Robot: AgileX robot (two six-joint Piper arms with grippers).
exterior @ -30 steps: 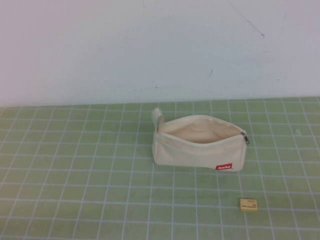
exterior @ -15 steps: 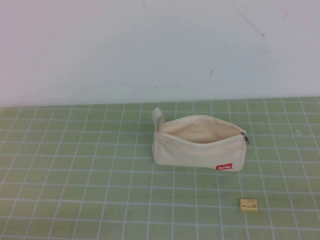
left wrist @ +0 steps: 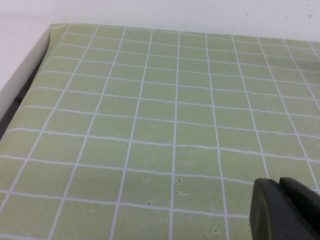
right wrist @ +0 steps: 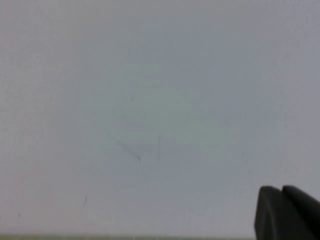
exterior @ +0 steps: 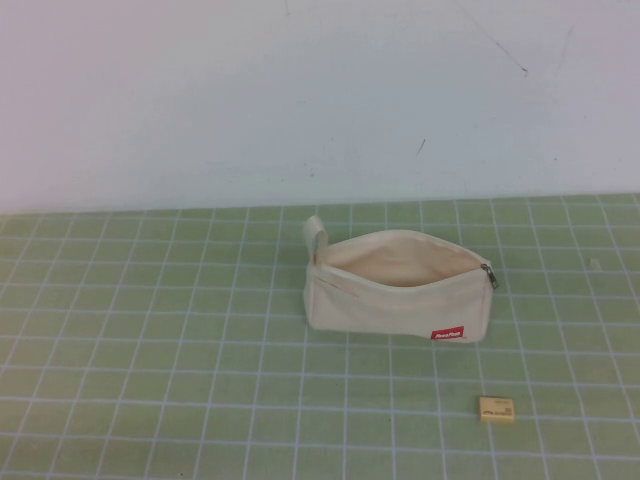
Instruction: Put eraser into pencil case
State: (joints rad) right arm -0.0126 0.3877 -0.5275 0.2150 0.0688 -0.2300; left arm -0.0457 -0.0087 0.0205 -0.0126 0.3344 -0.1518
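The eraser (exterior: 497,408) lies flat on the green gridded surface (exterior: 150,380), near the front right. Just behind it sits the pencil case (exterior: 397,288), unzipped and gaping. Left pincer (left wrist: 285,210) and right pincer (right wrist: 287,212) show only a dark corner; both are shut, holding nothing.

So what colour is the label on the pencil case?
Red label on the cream pencil case; high view.
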